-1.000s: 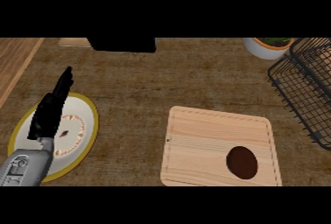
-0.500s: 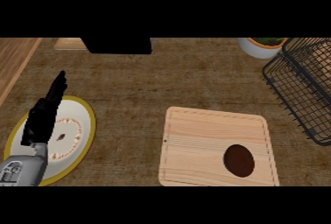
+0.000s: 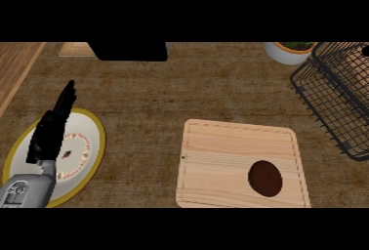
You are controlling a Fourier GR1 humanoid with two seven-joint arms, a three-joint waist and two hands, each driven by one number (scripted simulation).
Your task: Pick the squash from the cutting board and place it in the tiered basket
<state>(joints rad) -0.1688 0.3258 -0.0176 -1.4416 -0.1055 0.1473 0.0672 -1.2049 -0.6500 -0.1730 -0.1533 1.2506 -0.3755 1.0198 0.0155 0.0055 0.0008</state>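
— Nearest the lower edge, what do you log first?

— My left forearm point(image 3: 25, 191), grey, coming in at the lower left corner. Above it my left hand point(image 3: 51, 132), black, fingers straight and held together, pointing up and away from me. It holds nothing. It shows over a round plate point(image 3: 90, 156) with a yellow rim and a ring of reddish marks on its white face; whether the hand touches the plate I cannot tell.

— And your right hand?

— Only a small black bit of it shows in the head view, at the right edge, over the basket.

— The squash?

— Lying on the cutting board point(image 3: 238, 146), in the board's near right part. The squash point(image 3: 265, 178) is a dark brown oval, long axis running roughly near to far. Well apart from my left hand, with bare counter point(image 3: 158, 93) between plate and board. The board is pale wood with rounded corners and a groove just inside its edge.

— Further out?

— To the right, the tiered basket point(image 3: 324, 107), black wire, cut off by the right edge; its near corner lies close to the board's far right corner. Beyond it, at the far right, a white pot point(image 3: 284, 54) with something green in it. At the far middle a dark box shape point(image 3: 131, 50), detail unclear. A wooden strip point(image 3: 18, 68) runs along the far left.
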